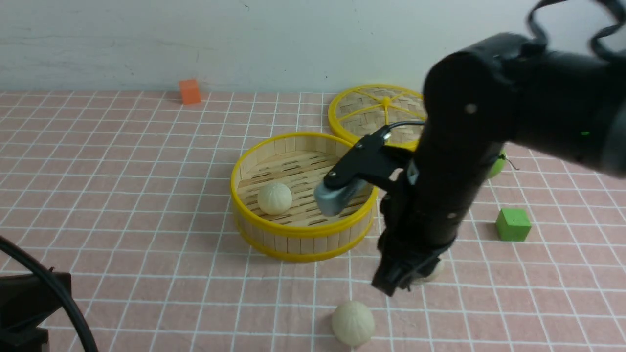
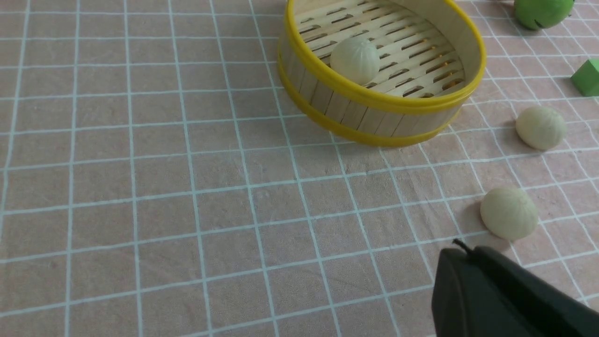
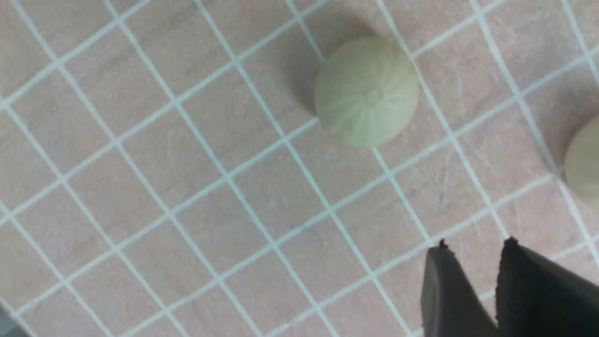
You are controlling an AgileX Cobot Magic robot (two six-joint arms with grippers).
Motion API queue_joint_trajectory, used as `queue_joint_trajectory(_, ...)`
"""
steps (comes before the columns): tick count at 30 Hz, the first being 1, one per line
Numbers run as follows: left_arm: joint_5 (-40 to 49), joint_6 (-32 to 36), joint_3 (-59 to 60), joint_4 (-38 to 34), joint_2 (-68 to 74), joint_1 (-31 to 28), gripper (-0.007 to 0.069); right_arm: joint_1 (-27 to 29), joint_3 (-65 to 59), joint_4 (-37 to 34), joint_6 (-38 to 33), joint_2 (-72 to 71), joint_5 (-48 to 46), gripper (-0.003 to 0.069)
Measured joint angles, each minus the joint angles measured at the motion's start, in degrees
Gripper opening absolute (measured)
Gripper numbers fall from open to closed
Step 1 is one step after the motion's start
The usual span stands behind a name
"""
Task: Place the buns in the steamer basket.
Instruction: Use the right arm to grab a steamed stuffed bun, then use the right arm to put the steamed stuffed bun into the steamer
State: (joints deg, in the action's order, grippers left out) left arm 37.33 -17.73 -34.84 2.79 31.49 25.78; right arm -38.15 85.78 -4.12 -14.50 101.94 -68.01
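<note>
The steamer basket (image 1: 303,233) stands mid-table with one bun (image 1: 274,198) on its slatted floor. A second bun (image 1: 353,323) lies on the cloth in front of the basket. A third bun (image 1: 433,275) is mostly hidden behind my right gripper (image 1: 391,286), which hangs low over the cloth between these two. In the right wrist view the right gripper (image 3: 475,244) is open with nothing between its fingers; one bun (image 3: 366,91) lies ahead, another (image 3: 582,168) at the frame's edge. My left gripper (image 2: 461,248) is shut and empty, well away from the buns.
The flat woven lid (image 1: 381,110) lies behind the basket. A green ball fruit (image 1: 496,165) peeks out behind the right arm, and a green cube (image 1: 512,225) sits right of it. An orange cube (image 1: 190,91) rests by the back wall.
</note>
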Motion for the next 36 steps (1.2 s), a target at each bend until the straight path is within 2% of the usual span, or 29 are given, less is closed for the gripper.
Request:
queue_joint_trajectory(4, 0.1, 0.0, 0.0, 0.0, 0.0, 0.0, -0.0010, -0.1, 1.5, 0.0, 3.4, 5.4, 3.8, 0.0408)
queue_joint_trajectory(5, 0.1, 0.0, 0.0, 0.0, 0.0, 0.0, -0.0010, -0.1, 1.5, 0.0, 3.6, 5.7, 3.8, 0.0408)
queue_joint_trajectory(7, 0.1, 0.0, 0.0, 0.0, 0.0, 0.0, -0.0007, -0.4, 1.5, -0.1, 5.6, 8.3, 5.5, 0.0490)
queue_joint_trajectory(10, 0.1, 0.0, 0.0, 0.0, 0.0, 0.0, -0.0005, -1.8, 1.5, -0.1, 6.5, 11.2, 6.7, 0.0533)
queue_joint_trajectory(14, 0.1, 0.0, 0.0, 0.3, 0.0, 0.0, -0.0002, -4.0, 1.6, -0.2, 6.8, 13.9, 9.1, 0.0534)
queue_joint_trajectory(17, 0.1, 0.0, 0.0, 0.6, 0.0, 0.0, 0.0000, -4.7, 1.7, 0.5, 8.3, 15.2, 10.3, 0.0507)
queue_joint_trajectory(20, 0.1, 0.0, 0.0, 1.0, 0.0, 0.0, 0.0003, -4.7, 1.7, 2.0, 10.3, 15.8, 10.4, 0.0448)
queue_joint_trajectory(23, 0.1, 0.0, 0.0, 1.1, 0.0, 0.0, 0.0004, -4.7, 1.8, 3.0, 10.9, 15.8, 10.0, 0.0340)
queue_joint_trajectory(27, 0.1, 0.0, 0.0, 1.3, 0.0, 0.0, 0.0004, -4.7, 3.5, 3.3, 10.2, 15.2, 7.5, 0.0146)
queue_joint_trajectory(29, 0.1, 0.0, 0.0, 1.3, 0.0, 0.0, 0.0004, -4.7, 4.6, 3.3, 9.6, 14.9, 6.6, 0.0099)
queue_joint_trajectory(30, 0.1, 0.0, 0.0, 1.3, 0.0, 0.0, 0.0004, -4.7, 6.8, 4.1, 9.1, 14.5, 5.6, 0.0041)
queue_joint_trajectory(31, 0.1, 0.0, 0.0, 1.3, 0.0, 0.0, 0.0004, -4.7, 8.7, 4.6, 9.0, 14.2, 4.9, 0.0021)
queue_joint_trajectory(36, 0.1, 0.0, 0.0, 1.3, 0.0, 0.0, 0.0008, -4.7, 18.3, 10.4, 8.5, 14.1, 5.4, 0.0020)
